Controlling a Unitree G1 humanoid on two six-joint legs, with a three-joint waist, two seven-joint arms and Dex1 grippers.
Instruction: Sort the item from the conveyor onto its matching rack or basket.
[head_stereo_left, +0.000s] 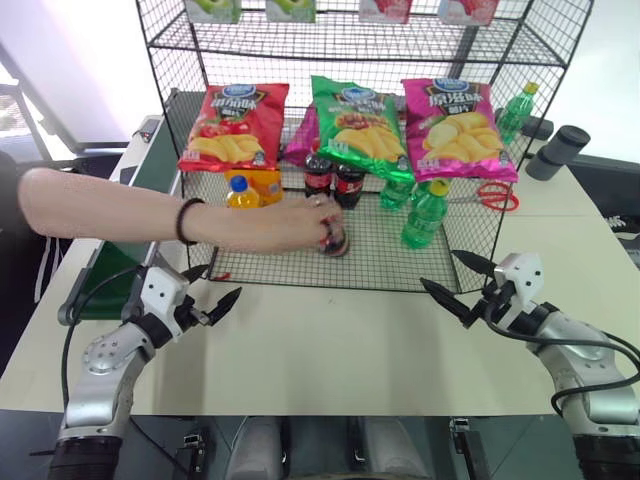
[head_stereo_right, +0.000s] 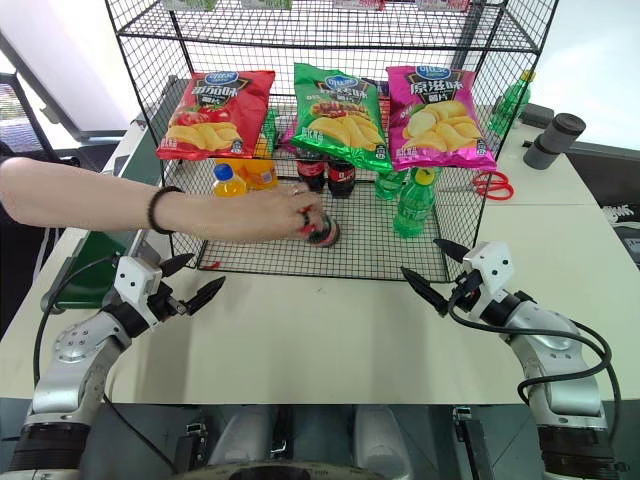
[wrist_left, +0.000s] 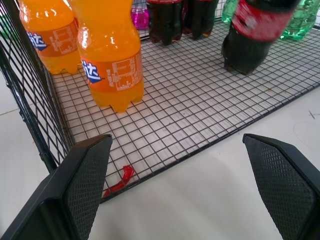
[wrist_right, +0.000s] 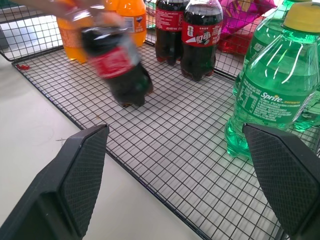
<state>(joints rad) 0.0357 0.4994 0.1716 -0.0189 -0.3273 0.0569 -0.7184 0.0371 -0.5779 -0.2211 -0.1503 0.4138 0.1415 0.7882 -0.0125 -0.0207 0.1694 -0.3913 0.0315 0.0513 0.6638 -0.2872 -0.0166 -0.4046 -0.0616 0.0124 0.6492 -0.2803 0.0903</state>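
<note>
— Where is the cola bottle (head_stereo_left: 337, 240)?

— I see a person's hand (head_stereo_left: 290, 222) holding it tilted on the bottom tier of the rack (head_stereo_left: 400, 262), at about 7 o'clock from two upright cola bottles (head_stereo_left: 334, 178).

— And my end effectors?

— I have the left end effector (head_stereo_left: 218, 300) at 7 o'clock over the counter (head_stereo_left: 330, 350), fingers spread, nothing between them. The right end effector (head_stereo_left: 452, 284) at 4 o'clock stands wide too, empty. The conveyor (head_stereo_left: 125, 260) lies at 9 o'clock.
</note>
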